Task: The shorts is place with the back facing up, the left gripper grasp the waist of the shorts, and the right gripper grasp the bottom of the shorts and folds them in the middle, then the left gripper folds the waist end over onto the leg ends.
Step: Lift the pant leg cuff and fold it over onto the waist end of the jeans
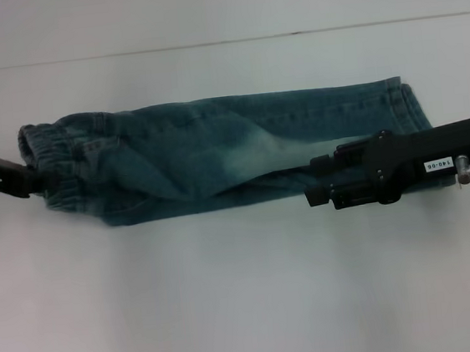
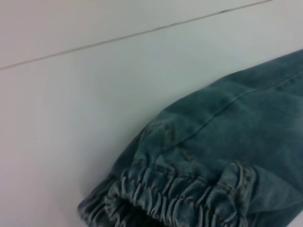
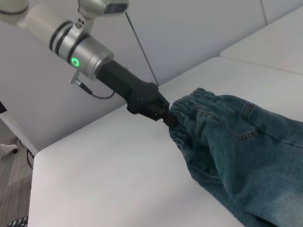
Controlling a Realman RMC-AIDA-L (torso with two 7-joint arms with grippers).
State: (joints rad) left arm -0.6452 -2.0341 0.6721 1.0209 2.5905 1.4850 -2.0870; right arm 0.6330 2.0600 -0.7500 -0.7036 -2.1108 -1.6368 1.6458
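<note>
Denim shorts [image 1: 216, 153] lie lengthwise across the white desk [image 1: 231, 294], already folded in half along their length, elastic waist toward the robot's left, leg hems toward its right. Left gripper [image 1: 27, 179] is at the waist end, pinching the gathered waistband; right wrist view confirms its fingertips [image 3: 170, 119] closed on the elastic. Right gripper [image 1: 316, 183] hovers over the near edge of the leg portion; cannot tell whether its fingers are spread or together.
</note>
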